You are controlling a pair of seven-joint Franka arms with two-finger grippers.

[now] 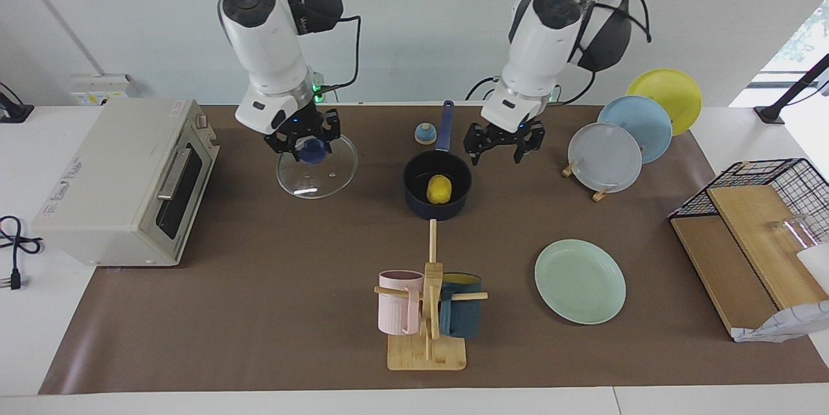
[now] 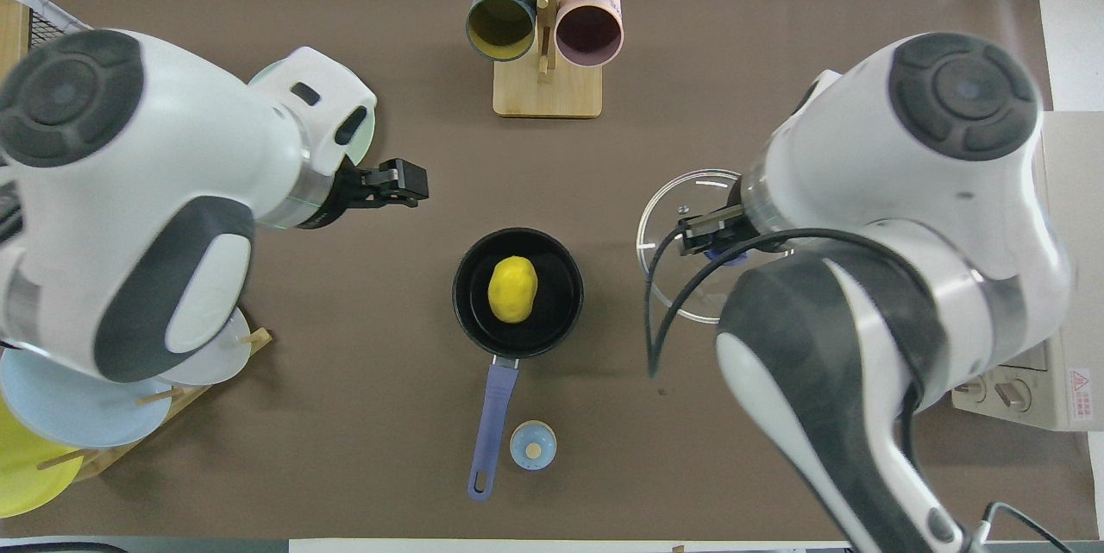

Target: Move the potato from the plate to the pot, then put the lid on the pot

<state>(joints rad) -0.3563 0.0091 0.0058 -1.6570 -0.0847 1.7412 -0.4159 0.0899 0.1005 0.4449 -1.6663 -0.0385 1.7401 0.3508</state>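
The yellow potato [image 1: 438, 189] lies in the dark navy pot [image 1: 414, 198], also seen in the overhead view, potato [image 2: 512, 288] in pot [image 2: 561, 320]. The pot's blue handle [image 1: 445, 125] points toward the robots. My right gripper [image 1: 309, 145] is shut on the blue knob of the glass lid [image 1: 318, 177] and holds it level above the table between the oven and the pot; the lid [image 2: 681, 277] also shows from overhead. My left gripper [image 1: 504, 148] is open and empty, raised beside the pot toward the left arm's end. The mint-green plate [image 1: 579, 281] is empty.
A blue-and-tan bell [image 1: 424, 134] stands beside the pot's handle. A toaster oven [image 1: 123, 182] sits at the right arm's end. A mug rack [image 1: 427, 311] stands farther out than the pot. A plate rack [image 1: 622, 136] and a wire basket [image 1: 777, 175] are at the left arm's end.
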